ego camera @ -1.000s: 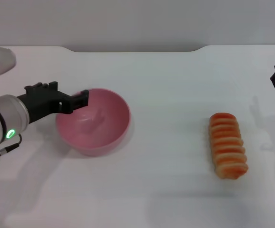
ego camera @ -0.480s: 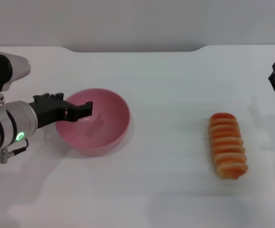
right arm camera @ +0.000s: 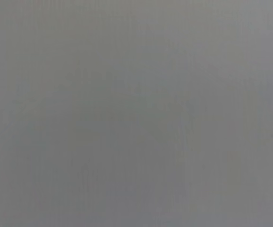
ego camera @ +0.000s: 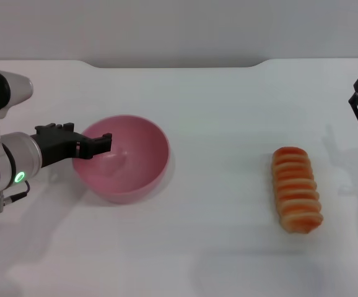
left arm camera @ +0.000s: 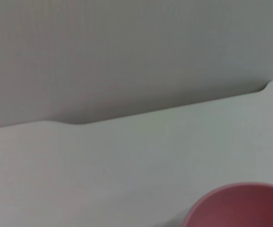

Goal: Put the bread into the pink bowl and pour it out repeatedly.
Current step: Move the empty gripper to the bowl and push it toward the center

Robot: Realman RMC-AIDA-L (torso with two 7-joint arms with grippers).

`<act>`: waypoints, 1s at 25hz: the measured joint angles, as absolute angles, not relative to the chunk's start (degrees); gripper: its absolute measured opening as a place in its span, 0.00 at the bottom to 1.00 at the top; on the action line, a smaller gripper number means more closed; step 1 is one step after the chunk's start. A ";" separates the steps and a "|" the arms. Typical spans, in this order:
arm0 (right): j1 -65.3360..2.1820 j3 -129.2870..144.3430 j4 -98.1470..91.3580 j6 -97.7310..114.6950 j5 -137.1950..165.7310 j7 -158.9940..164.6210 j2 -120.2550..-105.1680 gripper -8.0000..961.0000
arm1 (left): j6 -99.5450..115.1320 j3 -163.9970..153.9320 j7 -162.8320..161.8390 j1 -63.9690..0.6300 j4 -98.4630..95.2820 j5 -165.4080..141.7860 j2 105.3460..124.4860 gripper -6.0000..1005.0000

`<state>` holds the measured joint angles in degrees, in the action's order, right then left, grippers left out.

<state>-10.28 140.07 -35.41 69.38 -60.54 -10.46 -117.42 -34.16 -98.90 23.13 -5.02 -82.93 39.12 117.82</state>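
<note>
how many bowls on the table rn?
1. The pink bowl sits on the robot's left side of the table, with the left end effector at its rim. The bowl's edge also shows in the left wrist view. None appear hidden.

Bread [ego camera: 297, 197]: ridged orange-brown loaf, lying flat on the table's right side.
Pink bowl [ego camera: 135, 167]: upright, empty, on the left, well apart.

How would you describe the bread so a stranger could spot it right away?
On the white table, look toward the robot's right, far from the pink bowl. The bread lies alone there: an elongated ridged loaf with orange-brown stripes.
</note>
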 joint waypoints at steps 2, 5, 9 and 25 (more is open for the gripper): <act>-10.28 140.07 -35.42 69.36 -60.48 -10.46 -117.42 0.84 | -34.60 -98.54 23.14 -5.38 -81.79 39.11 117.77 0.84; -10.28 140.07 -35.42 69.35 -60.39 -10.46 -117.42 0.84 | -34.66 -98.52 23.15 -5.27 -81.35 39.11 117.81 0.84; -10.37 140.06 -35.47 69.34 -60.38 -10.55 -117.37 0.84 | -35.12 -98.31 22.76 -5.14 -80.32 39.32 117.85 0.84; -9.81 139.50 -37.54 69.53 -60.35 -13.76 -117.42 0.84 | -36.66 -98.15 22.19 -6.92 -78.92 39.55 117.95 0.80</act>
